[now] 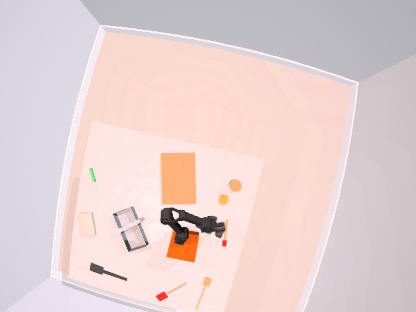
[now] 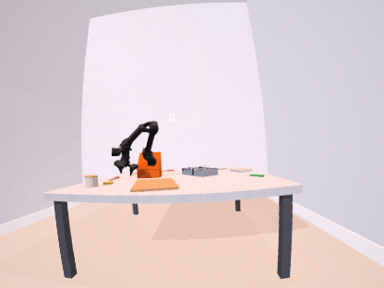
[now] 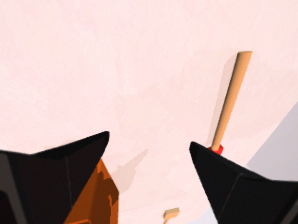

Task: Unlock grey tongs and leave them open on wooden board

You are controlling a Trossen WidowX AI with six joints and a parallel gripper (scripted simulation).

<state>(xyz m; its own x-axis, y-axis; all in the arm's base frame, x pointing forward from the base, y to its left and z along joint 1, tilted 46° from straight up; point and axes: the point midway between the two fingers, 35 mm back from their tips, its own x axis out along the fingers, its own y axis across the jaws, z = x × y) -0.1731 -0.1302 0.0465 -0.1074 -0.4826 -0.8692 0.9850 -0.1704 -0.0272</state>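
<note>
Tongs (image 1: 140,221) lie across the roasting tin (image 1: 138,248) (image 2: 206,173) at the left from above. Rightward come the wooden board (image 1: 178,178) (image 2: 154,185), then the arm (image 1: 194,218) (image 2: 135,135), elbow raised, its gripper (image 1: 220,230) (image 2: 126,174) (image 3: 150,140) open and pointing down.

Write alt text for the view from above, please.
A black robot arm on an orange base reaches its open gripper toward a red-ended stick, away from the tongs lying across a roasting tin; a wooden board lies nearby.
</note>
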